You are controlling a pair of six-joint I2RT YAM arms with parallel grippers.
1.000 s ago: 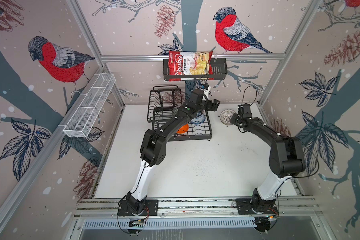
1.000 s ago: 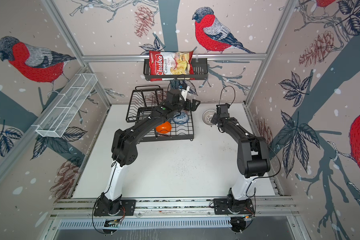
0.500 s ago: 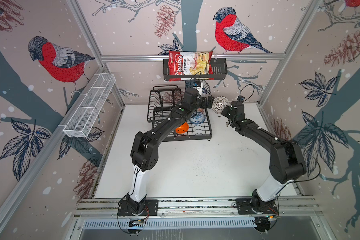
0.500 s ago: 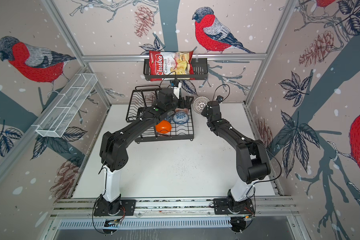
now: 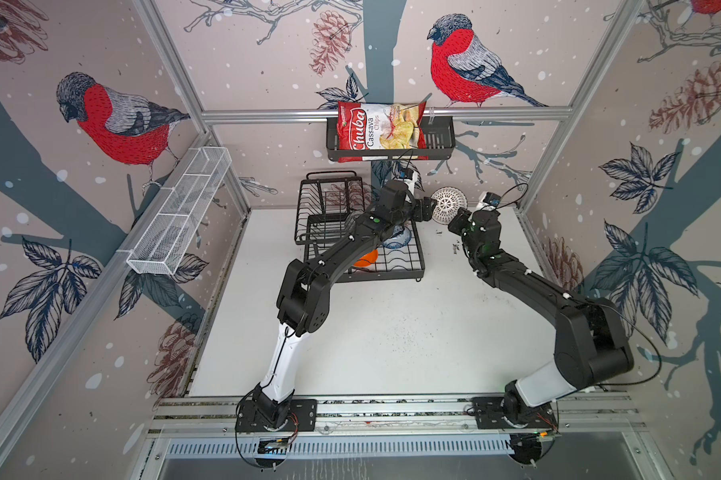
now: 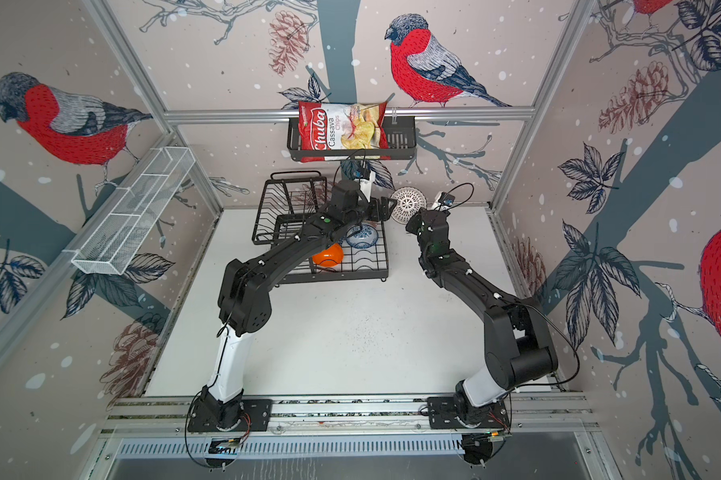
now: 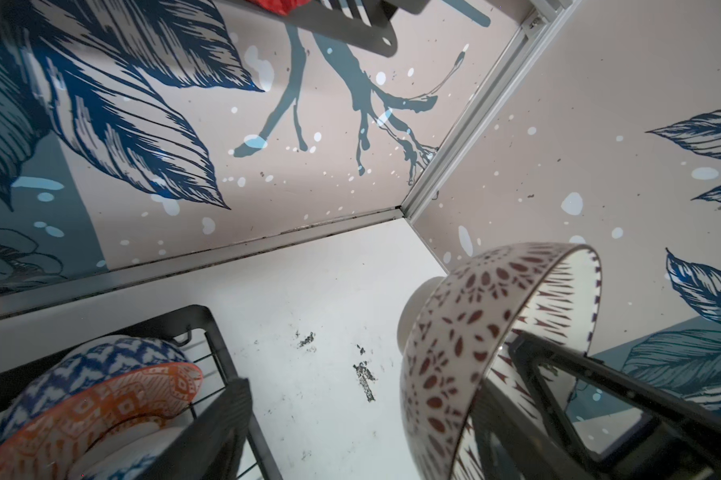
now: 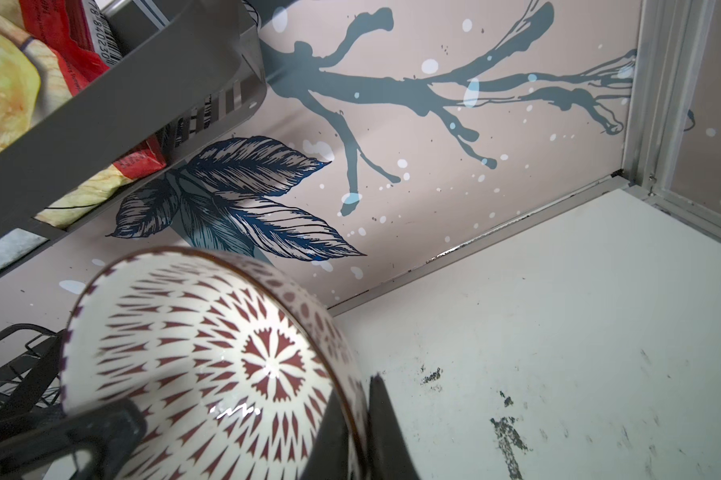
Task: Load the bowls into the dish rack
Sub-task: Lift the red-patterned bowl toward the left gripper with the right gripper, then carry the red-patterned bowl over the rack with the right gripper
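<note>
Right end effector (image 8: 356,440) is clamped on the rim of the white bowl (image 5: 448,204), red-brown lattice outside, starburst inside. It's held on edge in the air, just beside the dish rack (image 5: 367,277). Left end effector (image 5: 428,209) has its jaws apart, straddling the bowl's wall.

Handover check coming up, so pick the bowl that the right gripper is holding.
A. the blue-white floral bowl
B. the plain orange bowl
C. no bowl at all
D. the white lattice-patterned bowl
D: in the right wrist view the right gripper pinches the rim of the white lattice-patterned bowl, while the plain orange bowl and the blue-white floral bowl lie in the dish rack.
</note>
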